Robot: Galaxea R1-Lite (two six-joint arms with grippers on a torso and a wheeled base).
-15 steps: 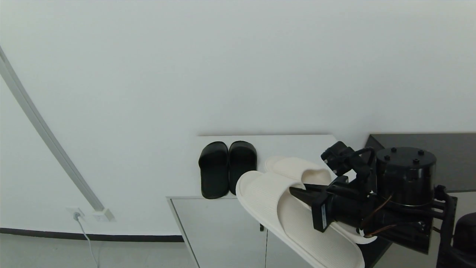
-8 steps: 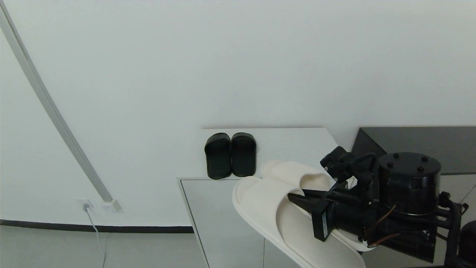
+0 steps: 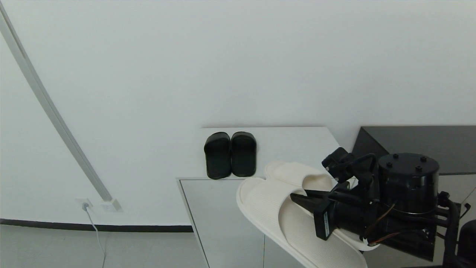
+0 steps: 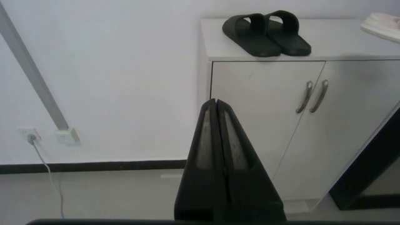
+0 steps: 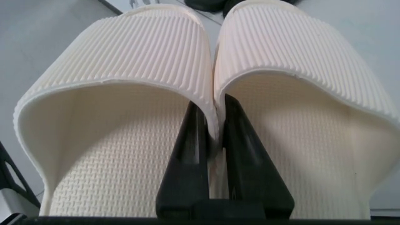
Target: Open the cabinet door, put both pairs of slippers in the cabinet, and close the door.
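Note:
A pair of black slippers (image 3: 230, 154) (image 4: 267, 31) stands side by side on top of the white cabinet (image 3: 290, 143) (image 4: 262, 94), near its left front edge. Both cabinet doors are shut, with two metal handles (image 4: 312, 95) at the middle. My right gripper (image 3: 302, 197) (image 5: 212, 125) is shut on the inner edges of the pair of cream slippers (image 3: 293, 208) (image 5: 206, 81), holding them in the air in front of the cabinet's right part. My left gripper (image 4: 216, 109) is shut and holds nothing, low in front of the cabinet's left side.
A white wall rises behind the cabinet. A grey sloping rail (image 3: 48, 111) crosses the wall on the left, ending near a wall socket with a plugged cable (image 3: 85, 205). A dark cabinet (image 3: 416, 145) adjoins on the right. Grey floor (image 3: 74, 245) lies to the left.
The head camera has shifted, so the cabinet and black slippers sit higher and smaller than a second ago. The cream slippers stay in my right gripper, nearly unmoved in the picture.

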